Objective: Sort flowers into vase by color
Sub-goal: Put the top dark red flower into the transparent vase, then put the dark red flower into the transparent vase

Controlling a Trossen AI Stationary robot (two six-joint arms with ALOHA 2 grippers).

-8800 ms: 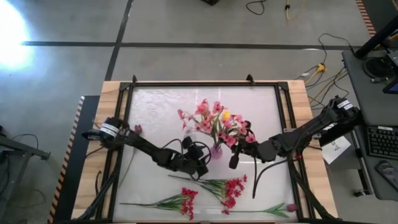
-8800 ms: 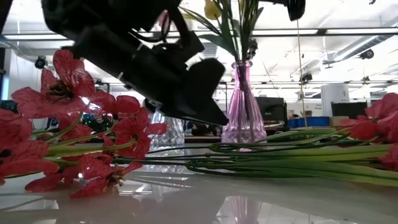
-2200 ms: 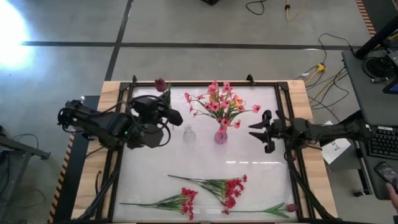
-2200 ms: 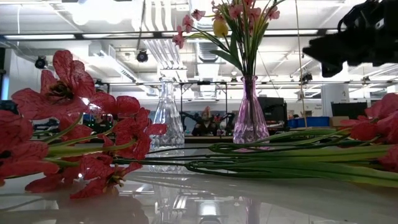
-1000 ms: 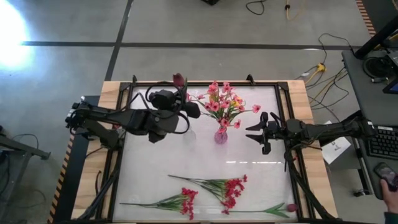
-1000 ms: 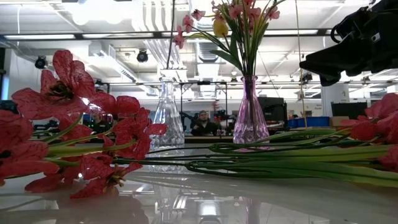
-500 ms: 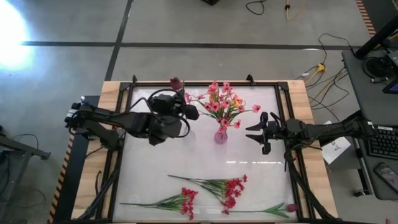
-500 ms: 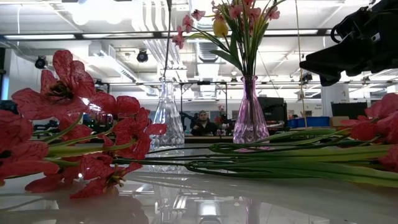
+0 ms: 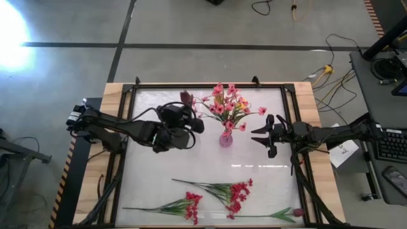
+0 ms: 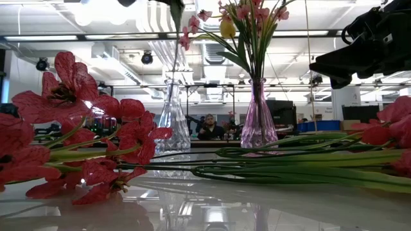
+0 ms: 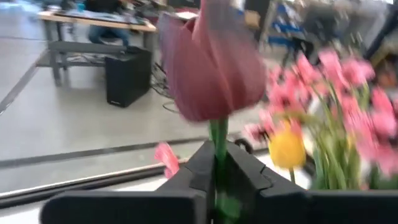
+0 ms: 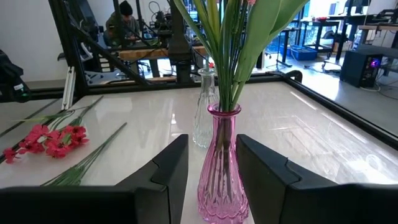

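My left gripper point(image 9: 194, 121) is shut on a dark-red flower point(image 9: 186, 98), high over the clear vase point(image 10: 172, 120), which the arm hides in the high view. The thin stem point(image 10: 173, 54) hangs down to the clear vase's mouth. A pink vase point(image 9: 225, 138) at the table's middle holds pink flowers point(image 9: 224, 107) and a yellow flower point(image 10: 227, 27). My right gripper point(image 9: 262, 135) waits open, to the right of the pink vase, pointing at it. Red flower sprays point(image 9: 232, 191) lie on the table near its front edge. My left gripper pinches the stem point(image 11: 217, 134) just under the blossom between its two fingers. The fingers come in about level from the table's left and lie across the stem. The flower stands upright, its blossom above the fingers and its long stem hanging below, clear of the table.
A second red spray point(image 9: 187, 205) and a long-stemmed flower point(image 9: 280, 214) lie at the front edge. A black frame point(image 9: 210, 84) rims the white table. A person point(image 10: 209, 128) sits in the room beyond.
My left gripper has risen, moving toward the far edge, with the dark-red flower now upright in its hold. The stem has come up above the clear vase, and a leaf now shows at the top of the low view.
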